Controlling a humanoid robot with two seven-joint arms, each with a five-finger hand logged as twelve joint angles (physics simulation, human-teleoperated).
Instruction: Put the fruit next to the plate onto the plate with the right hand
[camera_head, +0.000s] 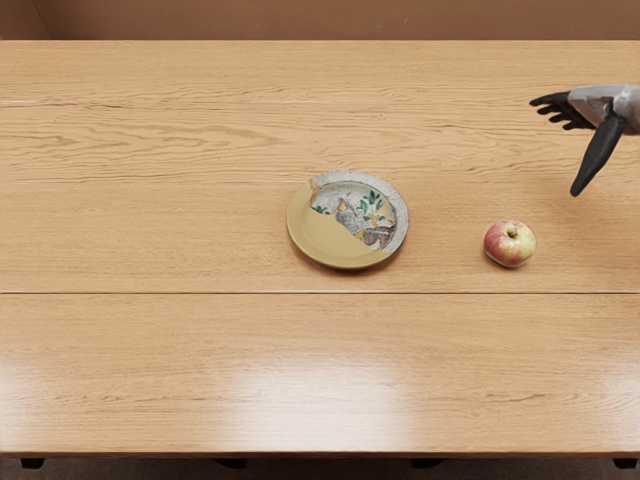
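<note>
Readable text, labels, brands, numbers, signs: none. The plate (322, 240), near the middle of the table (150, 350), bears painted floral decoration on one half. No lettering discernible in it.

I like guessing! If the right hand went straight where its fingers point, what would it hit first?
Probably nothing. The right hand points toward the picture's left, over bare table. The apple and plate lie nearer the camera, off that line, though depth is unclear.

We have one head view, looking down at a slant over the table (150, 360). Medium distance; plate (322, 240) sits mid-frame, table sides cropped.
</note>
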